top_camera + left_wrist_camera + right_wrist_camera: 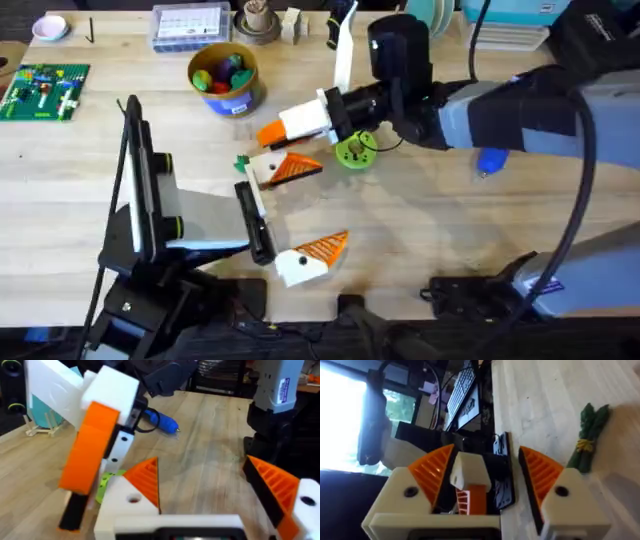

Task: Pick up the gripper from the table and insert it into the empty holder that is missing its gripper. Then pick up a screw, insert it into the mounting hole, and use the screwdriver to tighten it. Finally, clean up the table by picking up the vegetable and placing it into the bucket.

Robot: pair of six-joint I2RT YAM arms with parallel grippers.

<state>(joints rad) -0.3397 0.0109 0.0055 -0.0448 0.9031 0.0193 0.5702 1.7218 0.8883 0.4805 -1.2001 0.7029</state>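
My left gripper is open wide low over the table's middle, with white fingers and orange ribbed pads. The right arm reaches in from the right. Its gripper is turned on its side just behind the left one, white block and orange pad toward the bucket. In the right wrist view its pads stand apart, with a white and orange-ribbed piece in the gap, clear of one pad. I cannot pick out the loose orange gripper. The green vegetable lies beside them. The blue screwdriver lies at the right. The bucket stands behind.
A lime-green disc with holes lies under the right wrist. A green brick plate, a small bowl and a clear parts box stand along the back left. The left arm's black frame stands at the left.
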